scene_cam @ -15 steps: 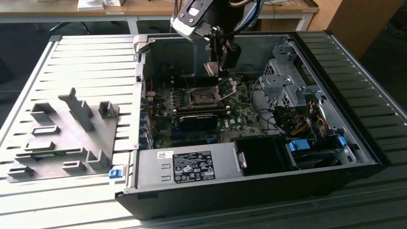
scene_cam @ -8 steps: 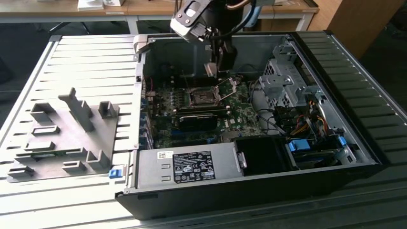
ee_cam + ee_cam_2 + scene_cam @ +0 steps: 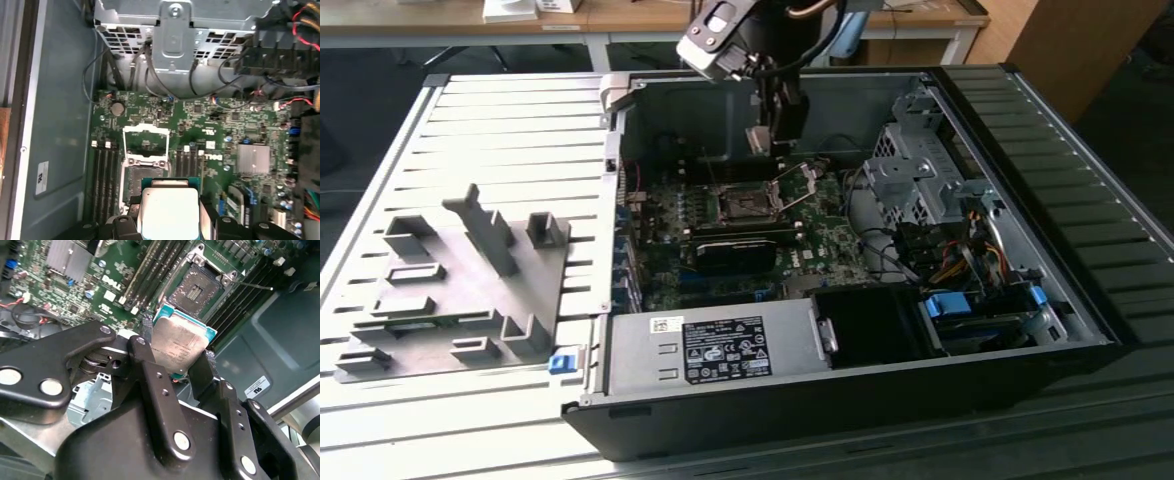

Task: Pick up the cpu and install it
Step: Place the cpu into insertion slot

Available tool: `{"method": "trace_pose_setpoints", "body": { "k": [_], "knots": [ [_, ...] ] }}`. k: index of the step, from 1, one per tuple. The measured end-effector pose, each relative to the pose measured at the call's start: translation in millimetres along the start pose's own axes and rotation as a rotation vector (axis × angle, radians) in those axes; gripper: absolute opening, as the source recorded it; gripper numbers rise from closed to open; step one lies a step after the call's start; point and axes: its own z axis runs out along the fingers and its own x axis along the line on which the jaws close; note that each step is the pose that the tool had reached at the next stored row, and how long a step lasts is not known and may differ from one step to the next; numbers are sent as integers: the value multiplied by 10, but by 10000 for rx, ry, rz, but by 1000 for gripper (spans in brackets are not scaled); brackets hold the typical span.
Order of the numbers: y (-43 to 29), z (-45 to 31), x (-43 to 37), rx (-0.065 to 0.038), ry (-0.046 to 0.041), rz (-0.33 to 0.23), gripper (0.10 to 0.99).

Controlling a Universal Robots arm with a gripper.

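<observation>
My gripper hangs inside the open computer case, shut on the cpu. The cpu is a flat square chip with a silver-grey top and a teal rim, pinched on two opposite edges by the black fingers. It is held above the green motherboard, a little off the dark square socket, whose metal frame stands flipped open. In the first wrist view the cpu covers the near edge of the socket. The socket lies well below the gripper.
The black case lies on its side on a slatted table. Grey plastic fixture blocks sit at the exterior view's left. A metal drive cage, cables, the power supply and memory slots surround the socket.
</observation>
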Motion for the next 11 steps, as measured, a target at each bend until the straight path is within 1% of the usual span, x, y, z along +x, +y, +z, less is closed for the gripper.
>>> {"method": "trace_pose_setpoints", "body": {
  "k": [8,11],
  "knots": [
    [-8,146,56,-1,-3,34,537],
    [-8,157,68,-2,-5,53,537]
  ]
}}
